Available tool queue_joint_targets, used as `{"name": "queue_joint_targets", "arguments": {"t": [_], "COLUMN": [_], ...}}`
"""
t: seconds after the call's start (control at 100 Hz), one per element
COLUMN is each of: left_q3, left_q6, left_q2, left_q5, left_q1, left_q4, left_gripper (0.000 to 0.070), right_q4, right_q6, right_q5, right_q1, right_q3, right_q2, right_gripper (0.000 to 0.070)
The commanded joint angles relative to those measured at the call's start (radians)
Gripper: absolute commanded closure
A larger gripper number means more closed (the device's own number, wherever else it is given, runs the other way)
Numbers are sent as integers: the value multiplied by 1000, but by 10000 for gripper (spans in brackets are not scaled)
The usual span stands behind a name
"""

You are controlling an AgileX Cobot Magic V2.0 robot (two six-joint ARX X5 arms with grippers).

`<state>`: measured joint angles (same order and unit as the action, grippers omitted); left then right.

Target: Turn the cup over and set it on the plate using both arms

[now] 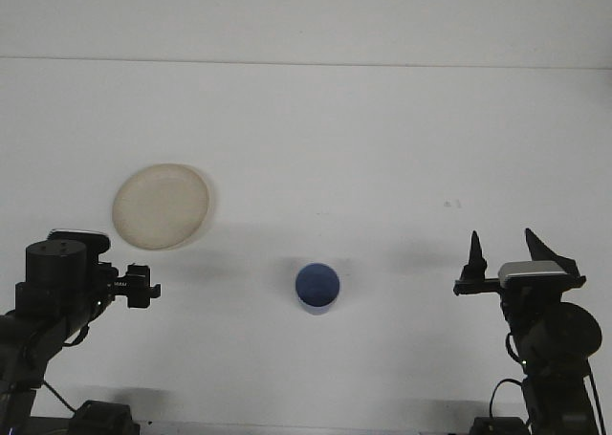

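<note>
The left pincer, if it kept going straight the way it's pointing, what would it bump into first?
The left pincer points sideways and down toward the table's middle, so the bare table top short of the blue cup looks like the first thing in its line. The plate sits off that line.

- The cup [316, 287] is blue, standing near the front middle of the white table, seen from above as a round disc.
- The plate [161, 206] is round, pale cream, lying flat, well apart to the cup's left and farther back.

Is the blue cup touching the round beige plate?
Apart. The front view shows bare white table between the blue cup and the round beige plate, which lies farther back and to the left.
</note>
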<state>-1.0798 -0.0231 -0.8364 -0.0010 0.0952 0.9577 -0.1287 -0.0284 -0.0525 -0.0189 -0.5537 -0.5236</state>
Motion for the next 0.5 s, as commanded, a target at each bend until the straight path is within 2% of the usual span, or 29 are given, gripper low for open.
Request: {"name": "queue_joint_targets", "arguments": {"t": [0.0, 0.13, 0.21, 0.29, 0.49], "left_q3": [-48, -131, -187, -239, -350], "left_q6": [-14, -43, -69, -94, -133], "left_q2": [-35, -124, -188, -258, -448], "left_q5": [-2, 0, 26, 62, 85], "left_q1": [18, 82, 137, 199, 371], "left_q4": [17, 75, 89, 87, 46], "left_gripper": [276, 276, 276, 276, 276], "right_q4": [9, 9, 9, 9, 9], "right_q6": [13, 13, 13, 13, 13], "right_q5": [0, 0, 0, 0, 0], "right_q1": [-2, -2, -2, -2, -2], "right_q3": [-3, -3, -3, -3, -3], "right_q2": [-1, -1, -1, -1, -1], "right_gripper": [136, 136, 136, 136, 136]}}
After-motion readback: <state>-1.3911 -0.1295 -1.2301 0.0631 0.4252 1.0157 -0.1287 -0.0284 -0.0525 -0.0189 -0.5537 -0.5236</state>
